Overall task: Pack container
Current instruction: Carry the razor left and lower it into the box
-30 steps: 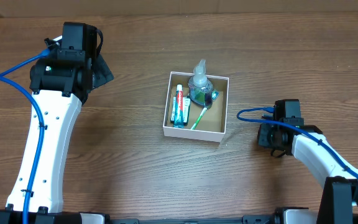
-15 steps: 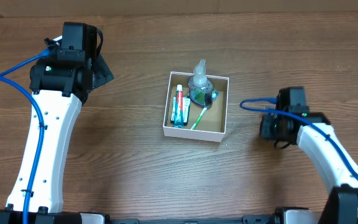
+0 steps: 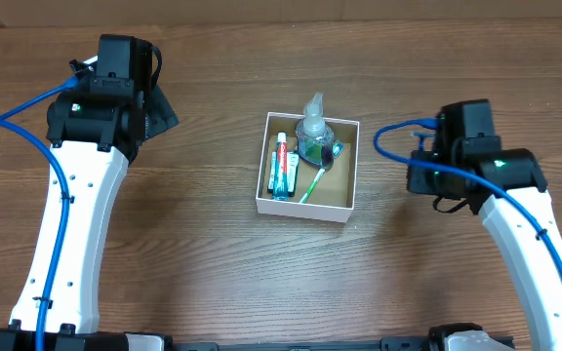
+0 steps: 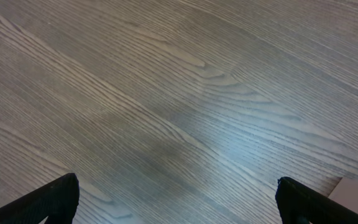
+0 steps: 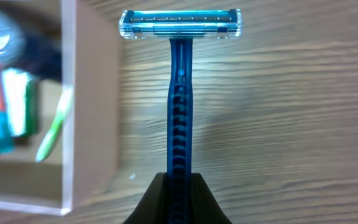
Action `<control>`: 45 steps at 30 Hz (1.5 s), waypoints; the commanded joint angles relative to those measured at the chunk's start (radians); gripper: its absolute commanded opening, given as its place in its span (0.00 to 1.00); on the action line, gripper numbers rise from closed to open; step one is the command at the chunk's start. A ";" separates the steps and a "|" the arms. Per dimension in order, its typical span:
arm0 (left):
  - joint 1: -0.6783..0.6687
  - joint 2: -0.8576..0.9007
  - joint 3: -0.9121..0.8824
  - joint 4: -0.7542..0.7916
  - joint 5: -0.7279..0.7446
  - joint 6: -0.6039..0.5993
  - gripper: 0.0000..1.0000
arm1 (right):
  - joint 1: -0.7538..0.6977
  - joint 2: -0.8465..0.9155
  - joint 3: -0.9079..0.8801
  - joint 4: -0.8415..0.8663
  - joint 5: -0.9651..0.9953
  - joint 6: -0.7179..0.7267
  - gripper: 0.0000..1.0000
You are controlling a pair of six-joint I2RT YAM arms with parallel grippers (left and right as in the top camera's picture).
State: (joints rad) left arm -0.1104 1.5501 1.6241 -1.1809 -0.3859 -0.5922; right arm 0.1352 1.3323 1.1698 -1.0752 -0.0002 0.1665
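Note:
The container (image 3: 301, 209), a shallow white-walled cardboard box with a brown inside, sits mid-table. In it lie a toothpaste tube (image 3: 281, 166), a clear bottle of green liquid (image 3: 314, 136) and a green toothbrush (image 3: 314, 183). My right gripper (image 5: 180, 180) is shut on the handle of a blue razor (image 5: 180, 93), held above the table just right of the container's wall (image 5: 92, 106). The razor's head points away from the fingers. Far to the left, my left gripper (image 4: 178, 190) stands open over bare wood, nothing between its fingers.
The wooden table (image 3: 213, 263) surrounds the box on all sides. Blue cables trail from the left arm (image 3: 76, 195) and the right arm (image 3: 515, 214). Along the far edge runs a cardboard strip (image 3: 261, 12).
My right arm has risen and moved toward the table's far side, carrying the razor. The left arm and the box's contents have not moved.

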 commanded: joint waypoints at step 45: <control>-0.001 -0.006 0.008 0.003 -0.002 0.020 1.00 | 0.526 0.214 0.038 0.246 0.002 0.160 0.52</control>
State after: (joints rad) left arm -0.1104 1.5501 1.6241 -1.1809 -0.3859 -0.5922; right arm 0.6559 1.5627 1.1816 -0.8303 -0.0189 0.3321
